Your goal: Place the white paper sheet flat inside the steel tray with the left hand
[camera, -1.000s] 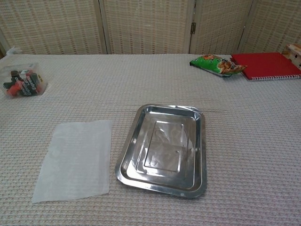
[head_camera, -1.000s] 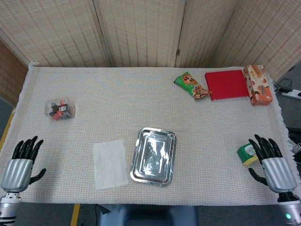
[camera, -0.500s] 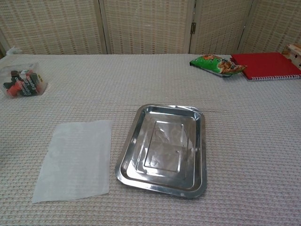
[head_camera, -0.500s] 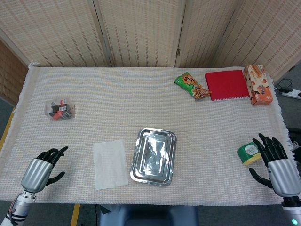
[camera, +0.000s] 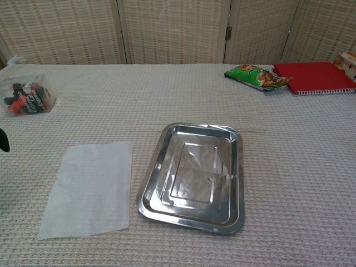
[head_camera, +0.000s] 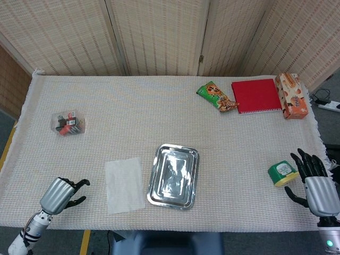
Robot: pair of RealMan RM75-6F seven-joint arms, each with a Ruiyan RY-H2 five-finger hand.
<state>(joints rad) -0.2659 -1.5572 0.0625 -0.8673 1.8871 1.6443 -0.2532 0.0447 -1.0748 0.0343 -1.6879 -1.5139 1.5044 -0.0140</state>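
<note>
The white paper sheet (head_camera: 125,185) (camera: 89,188) lies flat on the cloth, just left of the steel tray (head_camera: 158,161) (camera: 152,162). The tray holds nothing. My left hand (head_camera: 62,194) hovers over the table's near left part, well left of the sheet, fingers curled partway with nothing in them. In the chest view only a dark fingertip (camera: 4,141) of it shows at the left edge. My right hand (head_camera: 313,181) stays at the near right edge with fingers spread, holding nothing.
A green and yellow tub (head_camera: 281,173) sits beside my right hand. A clear box of small items (head_camera: 68,123) (camera: 26,95) stands far left. A green snack bag (head_camera: 217,96) (camera: 256,76), red notebook (head_camera: 257,95) (camera: 314,77) and orange carton (head_camera: 291,95) line the far right.
My left hand has moved right and down over the table toward the sheet, turning from pointing forward to pointing right with fingers curling. My right hand held nearly still.
</note>
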